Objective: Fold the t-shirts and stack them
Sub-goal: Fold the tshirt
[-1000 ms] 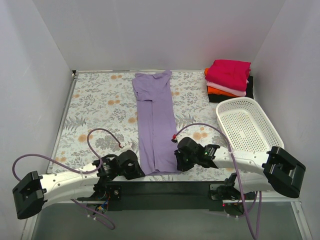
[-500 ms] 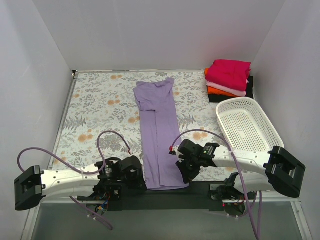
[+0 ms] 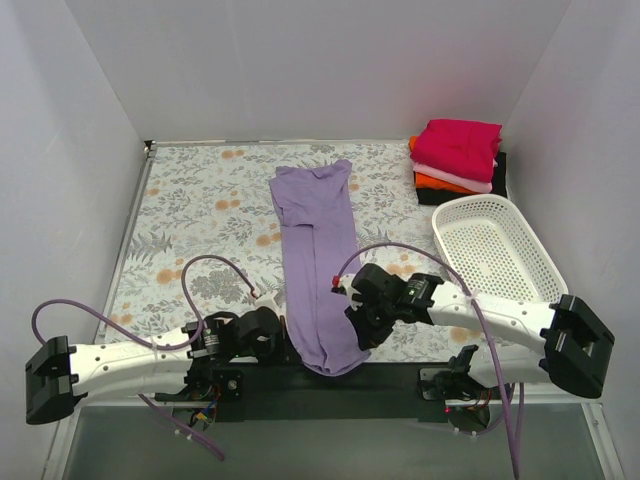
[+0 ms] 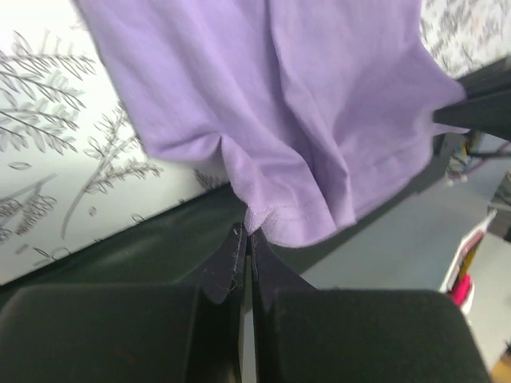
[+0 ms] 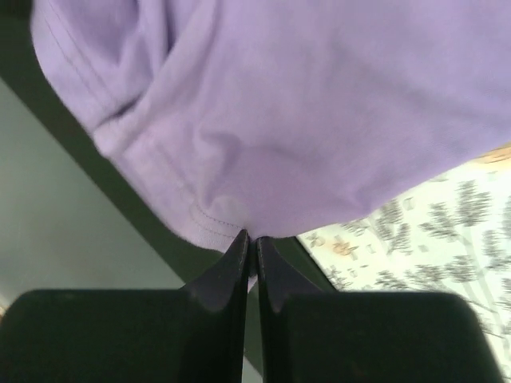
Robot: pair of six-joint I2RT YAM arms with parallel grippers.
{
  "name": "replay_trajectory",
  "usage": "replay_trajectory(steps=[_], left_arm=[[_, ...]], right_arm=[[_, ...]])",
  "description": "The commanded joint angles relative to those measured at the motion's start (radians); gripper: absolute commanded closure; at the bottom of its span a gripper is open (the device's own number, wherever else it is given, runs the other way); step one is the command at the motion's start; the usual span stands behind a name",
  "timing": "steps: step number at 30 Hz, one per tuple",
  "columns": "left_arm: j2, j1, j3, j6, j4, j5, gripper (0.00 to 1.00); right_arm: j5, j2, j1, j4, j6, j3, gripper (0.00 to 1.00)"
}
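The lavender-purple t-shirt [image 3: 318,250] lies as a long narrow strip down the middle of the floral table, collar end at the back. Its near hem is lifted and sags over the black front bar. My left gripper [image 3: 283,335] is shut on the hem's left corner, seen in the left wrist view [image 4: 249,231] with the shirt [image 4: 303,120] hanging from it. My right gripper [image 3: 356,325] is shut on the hem's right corner, in the right wrist view [image 5: 251,235] under the shirt [image 5: 303,120]. A stack of folded shirts [image 3: 457,155], magenta on top, then pale pink, orange and black, sits at the back right.
A white plastic lattice basket [image 3: 495,250] stands at the right, just beyond my right arm. White walls close the table on three sides. The black bar [image 3: 400,378] runs along the near edge.
Both grippers have risen and moved a little toward the near edge with the hem held. The shirt's near end is bunched and lifted; the collar end has slid toward the front.
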Motion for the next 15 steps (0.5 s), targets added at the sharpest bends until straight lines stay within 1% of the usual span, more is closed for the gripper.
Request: replay_trajectory(steps=[1, 2, 3, 6, 8, 9, 12, 13, 14, 15], left_arm=[[0.018, -0.004, 0.029, -0.041, 0.020, -0.143, 1.00], [0.016, -0.004, 0.035, -0.039, 0.020, -0.160, 1.00], [0.016, -0.004, 0.046, -0.033, 0.020, -0.202, 1.00], [0.016, -0.002, 0.073, -0.013, 0.029, -0.308, 1.00], [0.028, 0.001, 0.083, 0.008, 0.057, -0.357, 1.00], [0.039, 0.007, 0.095, 0.042, 0.090, -0.399, 1.00], [0.114, 0.044, 0.167, 0.128, 0.135, -0.459, 1.00], [0.154, 0.083, 0.196, 0.152, 0.143, -0.488, 1.00], [0.169, 0.113, 0.205, 0.177, 0.172, -0.477, 1.00], [0.186, 0.143, 0.211, 0.235, 0.195, -0.459, 1.00]], right_arm=[[0.133, -0.010, -0.034, 0.025, 0.011, 0.066, 0.99], [0.142, -0.002, -0.055, 0.033, 0.000, 0.075, 0.99], [0.171, 0.009, -0.065, 0.045, -0.006, 0.092, 0.99], [0.190, 0.051, -0.109, 0.105, -0.020, 0.115, 0.99], [0.201, 0.090, -0.141, 0.138, -0.026, 0.127, 0.99], [0.207, 0.102, -0.152, 0.164, -0.034, 0.136, 0.99], [0.230, 0.165, -0.192, 0.203, -0.067, 0.188, 0.99], [0.234, 0.205, -0.203, 0.206, -0.075, 0.229, 0.99], [0.234, 0.226, -0.219, 0.209, -0.087, 0.250, 0.99], [0.237, 0.246, -0.227, 0.209, -0.097, 0.274, 0.99]])
